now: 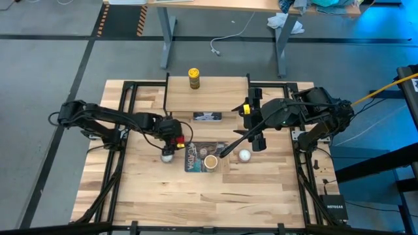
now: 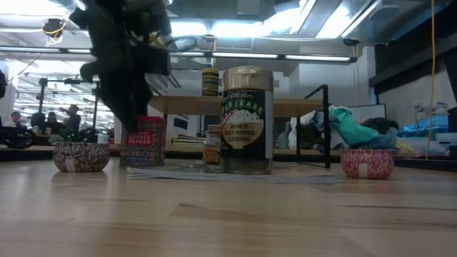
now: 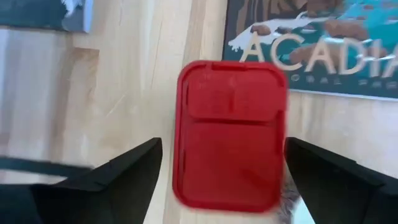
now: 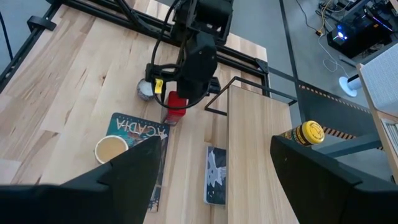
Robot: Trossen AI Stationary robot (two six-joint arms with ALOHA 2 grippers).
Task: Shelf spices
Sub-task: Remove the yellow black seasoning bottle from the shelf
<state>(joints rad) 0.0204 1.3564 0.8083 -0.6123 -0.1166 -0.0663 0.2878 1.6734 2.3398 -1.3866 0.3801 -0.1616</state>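
Note:
The red square tin [image 3: 230, 134] stands upright on the table [image 1: 150, 189], left of the Acadia book [image 1: 198, 156]. My left gripper [image 3: 224, 146] is open above it, pointing steeply down, one finger on each side of the tin [image 1: 177, 139]. A gap shows beside one finger, and the other stands close to the tin's side. The wide tan jar [image 2: 247, 121] stands on the book. A tiny brownish jar [image 2: 212, 146] stands behind it. The yellow-lidded jar [image 1: 194, 78] stands on the shelf [image 1: 215, 98]. My right gripper [image 4: 214, 186] hangs open, high over the table's middle.
Two patterned round tins stand on the table, one just beside the red tin, one right of the book. A flat dark card [image 1: 207, 117] lies at the shelf's near edge. Black frame rails [image 1: 124, 117] run along the table's sides.

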